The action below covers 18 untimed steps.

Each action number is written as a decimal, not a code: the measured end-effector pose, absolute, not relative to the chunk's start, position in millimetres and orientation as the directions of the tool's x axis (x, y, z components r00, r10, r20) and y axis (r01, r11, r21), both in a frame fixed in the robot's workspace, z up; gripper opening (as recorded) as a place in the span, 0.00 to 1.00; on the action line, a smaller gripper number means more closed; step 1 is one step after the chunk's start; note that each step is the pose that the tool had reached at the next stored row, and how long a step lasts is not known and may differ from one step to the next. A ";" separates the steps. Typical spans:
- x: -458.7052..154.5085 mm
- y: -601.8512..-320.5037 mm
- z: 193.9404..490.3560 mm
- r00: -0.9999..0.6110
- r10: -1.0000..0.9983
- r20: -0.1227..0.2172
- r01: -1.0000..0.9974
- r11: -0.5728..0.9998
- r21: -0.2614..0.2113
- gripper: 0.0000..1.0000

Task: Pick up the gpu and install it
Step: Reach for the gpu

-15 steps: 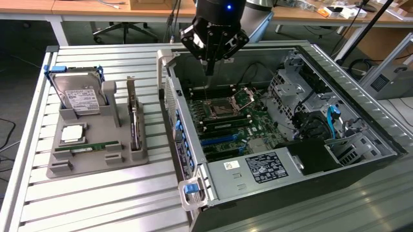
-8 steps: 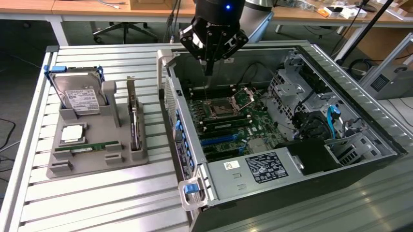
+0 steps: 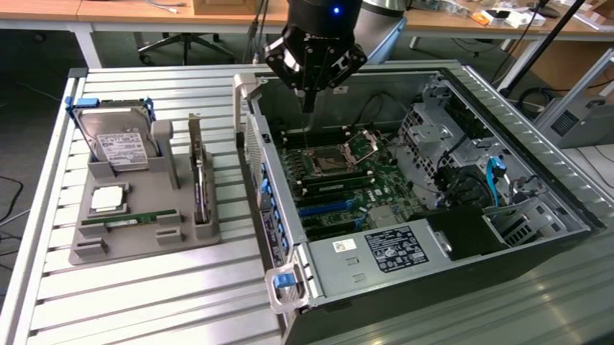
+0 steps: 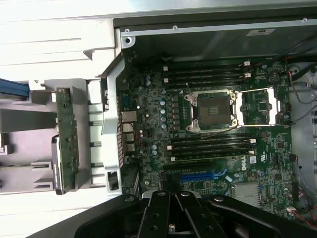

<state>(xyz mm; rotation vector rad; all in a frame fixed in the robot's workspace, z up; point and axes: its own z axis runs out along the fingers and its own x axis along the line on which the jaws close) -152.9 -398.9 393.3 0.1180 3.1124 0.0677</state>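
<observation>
The gpu [image 3: 198, 175] is a thin dark card standing on its edge in a slot of the grey holder [image 3: 144, 248], on the exterior view's left. The wrist view shows the gpu [image 4: 67, 144] edge-on beside the case wall. My gripper [image 3: 307, 99] hangs above the open computer case [image 3: 384, 255], over the back part of the motherboard [image 3: 336, 180] and well apart from the card. Its fingers are shut with nothing between them. In the wrist view the gripper [image 4: 171, 198] points down at the motherboard [image 4: 148, 114] near a blue expansion slot [image 4: 198, 175].
The holder also carries a hard drive in a blue frame [image 3: 117, 140], a square processor [image 3: 108, 199] and a green RAM stick [image 3: 129, 218]. The case's side wall [image 3: 251, 144] stands between holder and motherboard. An open processor socket [image 4: 214, 109] lies between memory slots. A slatted metal table [image 3: 144, 309] carries everything.
</observation>
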 end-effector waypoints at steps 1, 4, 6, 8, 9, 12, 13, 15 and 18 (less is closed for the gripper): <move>-153.2 -398.9 393.3 -0.997 0.076 -0.024 0.075 0.996 0.044 0.11; -153.7 -398.9 393.3 -0.997 0.076 -0.024 0.075 0.996 0.044 0.11; -154.3 -398.9 393.3 -0.997 0.076 -0.024 0.075 0.996 0.044 0.11; -154.8 -398.9 393.3 -0.997 0.076 -0.024 0.075 0.996 0.044 0.11; -155.0 -398.9 393.3 -0.997 0.076 -0.024 0.075 0.996 0.044 0.11; -155.6 -398.9 393.3 -0.997 0.076 -0.024 0.075 0.996 0.044 0.11; -155.8 -398.9 393.3 -0.997 0.076 -0.024 0.075 0.996 0.044 0.11; -156.2 -398.9 393.3 -0.997 0.076 -0.024 0.075 0.996 0.044 0.11; -156.9 -398.9 393.3 -0.997 0.076 -0.024 0.075 0.996 0.044 0.11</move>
